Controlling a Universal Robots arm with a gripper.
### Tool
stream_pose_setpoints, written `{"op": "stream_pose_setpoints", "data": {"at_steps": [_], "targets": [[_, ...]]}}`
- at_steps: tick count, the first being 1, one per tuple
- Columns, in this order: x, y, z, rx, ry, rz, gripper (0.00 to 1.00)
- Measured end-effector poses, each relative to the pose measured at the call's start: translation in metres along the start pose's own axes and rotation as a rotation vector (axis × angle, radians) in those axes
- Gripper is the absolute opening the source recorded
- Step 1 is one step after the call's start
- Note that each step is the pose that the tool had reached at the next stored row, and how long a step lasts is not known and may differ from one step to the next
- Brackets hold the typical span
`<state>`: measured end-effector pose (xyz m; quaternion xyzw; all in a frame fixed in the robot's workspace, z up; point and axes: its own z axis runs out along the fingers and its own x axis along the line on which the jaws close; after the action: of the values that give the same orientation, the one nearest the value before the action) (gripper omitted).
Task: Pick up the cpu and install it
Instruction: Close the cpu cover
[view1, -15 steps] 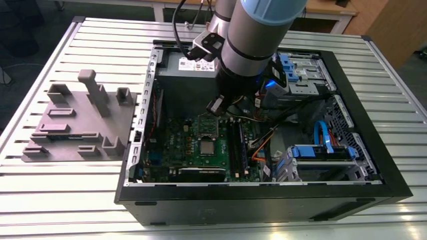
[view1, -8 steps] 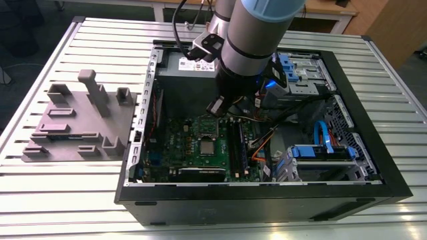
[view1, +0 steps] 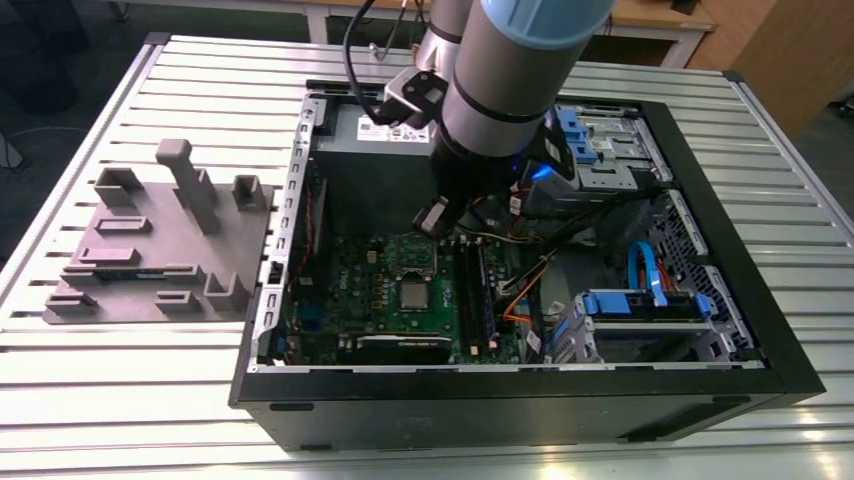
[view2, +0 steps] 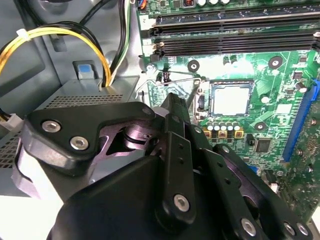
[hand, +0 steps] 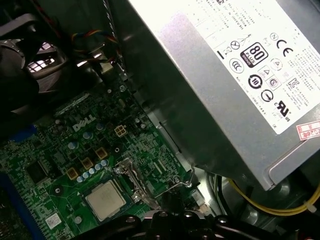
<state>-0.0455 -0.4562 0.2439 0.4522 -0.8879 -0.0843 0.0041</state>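
The cpu (view1: 416, 295) (view2: 231, 99) (hand: 105, 200) sits flat in its socket on the green board (view1: 387, 290) inside the open computer case (view1: 534, 390). The gripper (view1: 435, 220) hangs just above the board, at about 12 o'clock from the cpu, not touching it. Its fingers are shut. A grey block (view1: 154, 250) rests on the surface (view1: 134, 400).
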Motion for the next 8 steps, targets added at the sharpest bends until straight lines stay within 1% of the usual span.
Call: {"op": "stream_pose_setpoints", "data": {"at_steps": [8], "targets": [[0.0012, -0.0008, -0.0002, 0.0, 0.0001, 0.0, 0.1]]}}
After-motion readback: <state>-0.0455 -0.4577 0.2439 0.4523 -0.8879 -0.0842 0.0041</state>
